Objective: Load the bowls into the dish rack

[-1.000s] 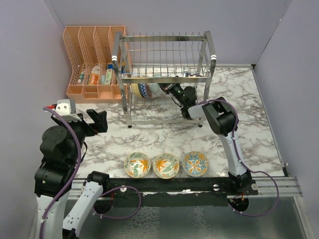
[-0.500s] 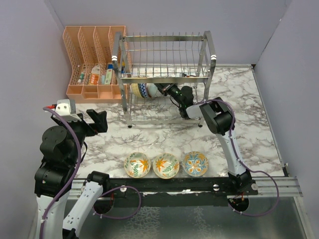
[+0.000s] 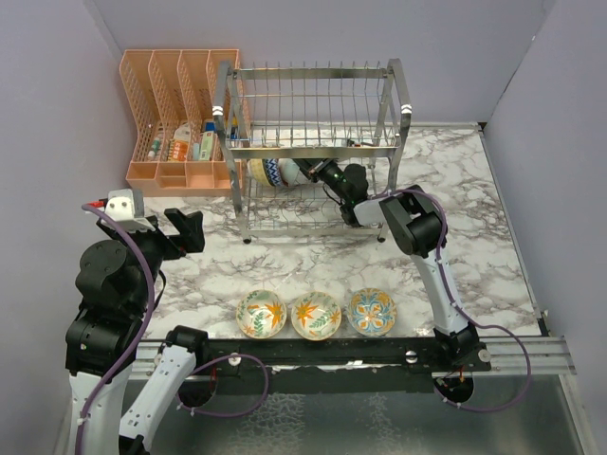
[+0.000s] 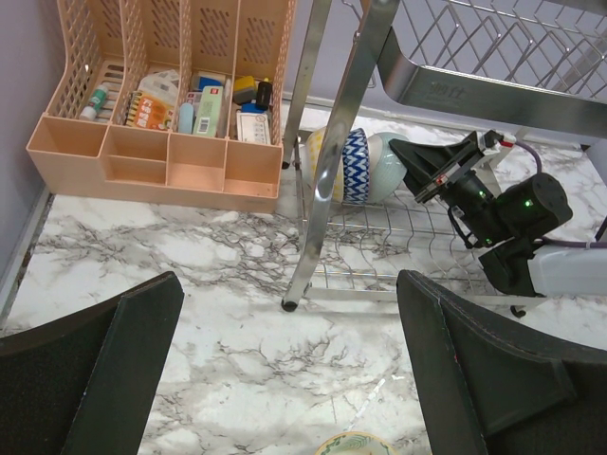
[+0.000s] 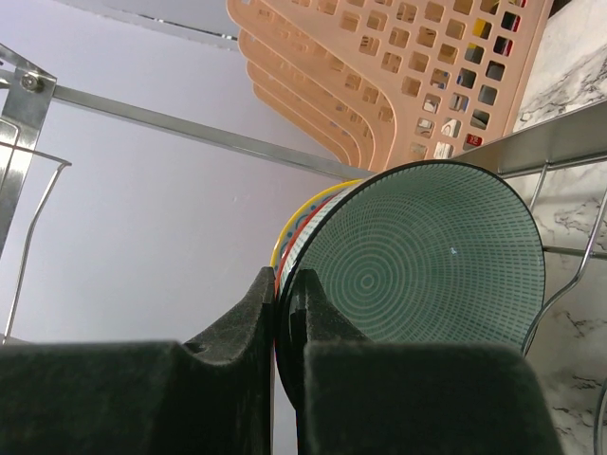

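Note:
The chrome dish rack (image 3: 313,152) stands at the back centre. My right gripper (image 3: 307,172) reaches into its lower tier, shut on the rim of the pale teal bowl (image 5: 427,256), which stands on edge. Right behind it are a red rim and a yellow-rimmed bowl (image 5: 313,210). The left wrist view shows the teal bowl (image 4: 382,167) against a blue-zigzag bowl (image 4: 351,167). Three floral bowls (image 3: 261,314), (image 3: 315,315), (image 3: 372,311) sit in a row on the near table. My left gripper (image 3: 185,230) is open, empty, raised at the left.
A peach plastic organizer (image 3: 175,123) with small items stands left of the rack, touching it. The rack's front left post (image 4: 332,142) meets the marble table (image 3: 474,218) in front of my left gripper. Purple walls enclose the table.
My right gripper moved slightly left and down in the lower tier, holding the teal bowl against the other bowls. The left arm has not moved.

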Controlling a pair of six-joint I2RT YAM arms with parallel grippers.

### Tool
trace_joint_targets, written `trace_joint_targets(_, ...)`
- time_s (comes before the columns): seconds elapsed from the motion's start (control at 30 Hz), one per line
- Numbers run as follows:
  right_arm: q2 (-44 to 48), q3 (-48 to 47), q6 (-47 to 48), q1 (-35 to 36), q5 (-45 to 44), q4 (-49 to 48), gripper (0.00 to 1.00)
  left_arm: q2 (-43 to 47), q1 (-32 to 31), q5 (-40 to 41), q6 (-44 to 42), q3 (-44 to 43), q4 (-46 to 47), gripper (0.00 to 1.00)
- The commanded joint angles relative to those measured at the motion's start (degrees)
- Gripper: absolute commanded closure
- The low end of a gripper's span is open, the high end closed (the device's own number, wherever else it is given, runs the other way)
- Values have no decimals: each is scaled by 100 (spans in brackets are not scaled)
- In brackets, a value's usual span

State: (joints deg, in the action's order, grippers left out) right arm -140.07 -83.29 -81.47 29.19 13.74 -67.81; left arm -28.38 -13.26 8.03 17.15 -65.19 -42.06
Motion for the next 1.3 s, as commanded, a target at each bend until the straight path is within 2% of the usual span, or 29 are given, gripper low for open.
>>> trace_joint_targets(0.0,128,-154,316,-10,-188,-169,99,26,-19,85,-74,-74,-39,1)
trace_joint_targets(0.33,225,-392,828,-52,-76,492,99,6,-28,96,-74,-90,-38,1)
trace_joint_targets(0.53,339,-203,1050,-60,-119,658,99,20,-28,103,-76,-50,-33,1)
trace_joint_targets(0.67,458,9,1089,-87,-189,591,99,33,-28,106,-64,-10,-26,1)
trace_joint_targets(1.0,248,-159,975,-120,82,679,99,21,-28,89,-31,-2,4,1)
trace_joint_targets(1.27,414,143,1071,-165,-27,793,89,29,-23,86,-34,12,-1,1)
